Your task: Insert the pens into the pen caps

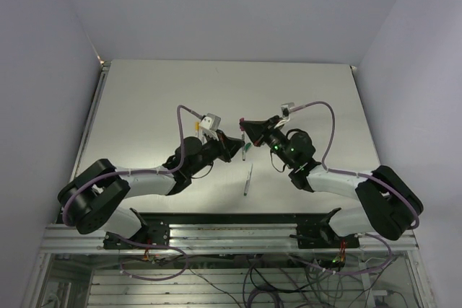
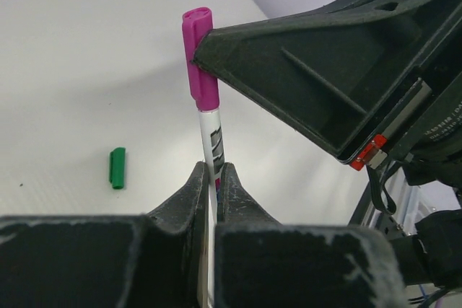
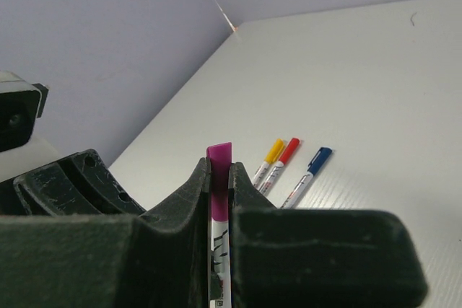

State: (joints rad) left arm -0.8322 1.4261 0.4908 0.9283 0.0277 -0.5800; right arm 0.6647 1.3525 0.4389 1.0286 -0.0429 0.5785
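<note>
My left gripper (image 2: 214, 172) is shut on the white barrel of a pen (image 2: 210, 131) and holds it above the table. A purple cap (image 2: 201, 63) sits over that pen's upper end. My right gripper (image 3: 219, 169) is shut on this purple cap (image 3: 219, 156). The two grippers meet tip to tip at the table's middle, left (image 1: 232, 146) and right (image 1: 250, 130). A loose green cap (image 2: 117, 167) lies on the table. Three capped pens lie side by side: yellow (image 3: 273, 152), red (image 3: 288, 151) and blue (image 3: 317, 157).
A pale pen (image 1: 247, 180) lies on the white table (image 1: 144, 106) just in front of the grippers. A small green piece (image 1: 245, 151) lies under the grippers. Grey walls border the table on three sides.
</note>
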